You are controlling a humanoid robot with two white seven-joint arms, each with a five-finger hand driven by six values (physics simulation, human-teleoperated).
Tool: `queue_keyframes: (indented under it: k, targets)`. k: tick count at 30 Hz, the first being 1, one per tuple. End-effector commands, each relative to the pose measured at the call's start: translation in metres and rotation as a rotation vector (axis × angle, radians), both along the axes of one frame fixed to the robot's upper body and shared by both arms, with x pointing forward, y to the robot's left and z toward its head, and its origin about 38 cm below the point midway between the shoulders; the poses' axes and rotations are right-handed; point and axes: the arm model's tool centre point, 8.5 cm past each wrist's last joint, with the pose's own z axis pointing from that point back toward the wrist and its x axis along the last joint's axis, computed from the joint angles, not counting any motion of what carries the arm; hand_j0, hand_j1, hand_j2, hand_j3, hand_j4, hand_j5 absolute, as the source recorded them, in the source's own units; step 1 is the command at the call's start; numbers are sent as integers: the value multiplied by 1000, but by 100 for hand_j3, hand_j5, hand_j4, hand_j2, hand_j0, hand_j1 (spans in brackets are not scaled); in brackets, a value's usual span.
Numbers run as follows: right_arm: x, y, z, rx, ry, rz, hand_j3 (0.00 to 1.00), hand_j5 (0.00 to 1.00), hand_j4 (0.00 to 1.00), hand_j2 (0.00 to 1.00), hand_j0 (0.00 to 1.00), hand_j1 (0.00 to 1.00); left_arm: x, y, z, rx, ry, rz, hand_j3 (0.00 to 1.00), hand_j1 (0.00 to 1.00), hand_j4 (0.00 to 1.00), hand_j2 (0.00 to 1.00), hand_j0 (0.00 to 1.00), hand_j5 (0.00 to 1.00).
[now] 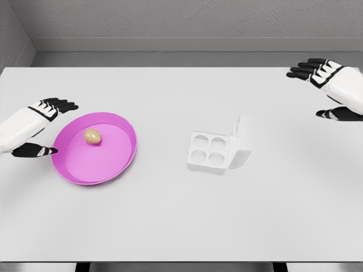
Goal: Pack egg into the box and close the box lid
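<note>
The egg (pixel 92 136) lies in the pink bowl (pixel 116 164) on the worktop (pixel 181 221), well apart from the open box (pixel 209 151). The left hand (pixel 42 127) hovers beside the bowl, fingers spread, empty. It should descend over the rim and pinch the egg gently. The right hand (pixel 329 85) rests open.
</note>
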Motion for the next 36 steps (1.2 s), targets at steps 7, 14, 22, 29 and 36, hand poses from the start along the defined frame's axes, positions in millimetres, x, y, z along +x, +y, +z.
queue_keyframes:
  k: [7, 14, 22, 29, 36]
  targets:
    - [-5, 15, 7, 0, -16, 47, 100, 100, 100, 100, 100, 100, -5, -13, 10, 178, 11, -77, 100, 100, 100, 100, 100, 100]
    - [-5, 19, 3, -98, 45, 64, 100, 100, 100, 100, 100, 100, 29, -64, 21, 461, 150, -330, 100, 100, 100, 100, 100, 100]
    - [-2, 14, -5, -100, 65, 43, 100, 100, 100, 100, 100, 100, 64, -64, 1, 281, 351, -248, 100, 100, 100, 100, 100, 100]
    - [8, -9, -30, -102, 123, -40, 100, 100, 100, 100, 100, 100, 76, -60, 0, 267, 364, -221, 91, 91, 91, 91, 91, 91]
    - [9, -19, -38, -131, 167, -64, 100, 100, 100, 100, 100, 100, 95, -62, -6, 300, 397, -209, 88, 88, 88, 88, 88, 88]
